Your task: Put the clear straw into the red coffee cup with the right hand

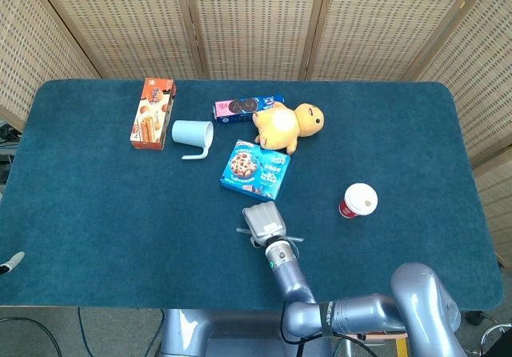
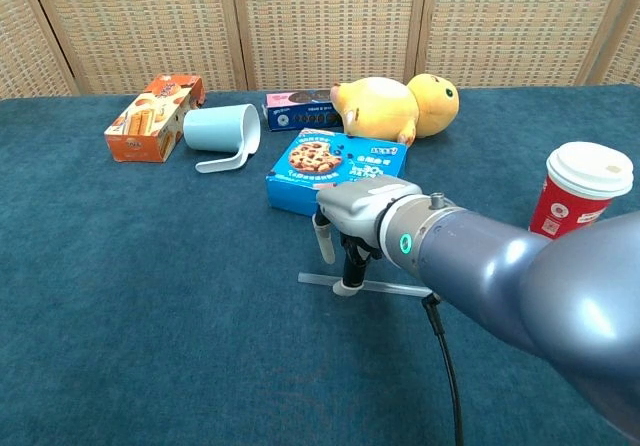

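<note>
Wicker screens are backing the blue worktop. My right hand (image 2: 345, 236) is reaching fingers-down onto the straw (image 2: 368, 286) near the front edge, not yet grasping; I'm aiming to pinch it mid-length, the cup (image 2: 574, 192) waiting rightward.

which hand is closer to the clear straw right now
Right. The right hand is directly over the clear straw, its fingertips down at it. The left hand is not visible in either view.

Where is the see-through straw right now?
The clear straw lies flat on the blue table, just in front of the blue cookie box, under the right hand's fingertips.
</note>
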Controlling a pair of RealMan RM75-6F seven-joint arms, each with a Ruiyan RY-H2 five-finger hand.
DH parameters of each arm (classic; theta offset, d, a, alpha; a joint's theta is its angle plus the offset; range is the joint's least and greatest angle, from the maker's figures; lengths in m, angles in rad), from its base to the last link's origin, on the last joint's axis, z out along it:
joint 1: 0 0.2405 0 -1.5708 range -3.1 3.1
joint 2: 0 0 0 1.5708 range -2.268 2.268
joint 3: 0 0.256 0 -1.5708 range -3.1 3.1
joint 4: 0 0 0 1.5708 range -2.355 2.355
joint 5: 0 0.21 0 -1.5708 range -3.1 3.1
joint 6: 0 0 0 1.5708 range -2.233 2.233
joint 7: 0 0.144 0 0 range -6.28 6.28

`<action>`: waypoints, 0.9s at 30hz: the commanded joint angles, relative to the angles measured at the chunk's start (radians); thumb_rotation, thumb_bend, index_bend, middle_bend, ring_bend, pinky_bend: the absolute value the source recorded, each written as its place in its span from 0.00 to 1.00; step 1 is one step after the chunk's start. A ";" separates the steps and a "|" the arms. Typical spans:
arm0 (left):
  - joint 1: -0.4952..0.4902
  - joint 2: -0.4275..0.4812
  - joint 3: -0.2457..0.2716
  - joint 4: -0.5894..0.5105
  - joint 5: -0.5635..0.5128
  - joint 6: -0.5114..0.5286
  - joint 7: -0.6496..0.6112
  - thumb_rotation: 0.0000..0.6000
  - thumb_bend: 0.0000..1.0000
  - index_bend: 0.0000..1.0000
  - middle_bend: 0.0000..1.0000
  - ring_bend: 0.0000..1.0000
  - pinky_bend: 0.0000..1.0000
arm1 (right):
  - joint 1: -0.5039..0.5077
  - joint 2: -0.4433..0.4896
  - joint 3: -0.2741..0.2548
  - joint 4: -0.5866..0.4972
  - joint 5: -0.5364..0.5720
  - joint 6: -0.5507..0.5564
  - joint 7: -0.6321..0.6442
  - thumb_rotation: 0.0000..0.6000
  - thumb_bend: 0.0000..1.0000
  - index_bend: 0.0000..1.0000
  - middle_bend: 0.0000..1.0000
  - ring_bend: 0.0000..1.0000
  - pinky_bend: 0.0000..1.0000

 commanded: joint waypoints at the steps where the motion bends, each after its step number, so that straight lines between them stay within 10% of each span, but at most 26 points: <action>1: 0.000 0.000 -0.003 0.001 -0.004 0.000 -0.003 1.00 0.11 0.00 0.00 0.00 0.00 | 0.000 -0.017 -0.001 0.021 0.000 -0.007 -0.005 1.00 0.34 0.51 0.86 0.73 0.94; 27: -0.004 0.002 -0.003 0.005 -0.007 -0.007 -0.009 1.00 0.11 0.00 0.00 0.00 0.00 | -0.027 -0.029 -0.030 0.041 -0.045 -0.051 -0.023 1.00 0.45 0.69 0.88 0.74 0.94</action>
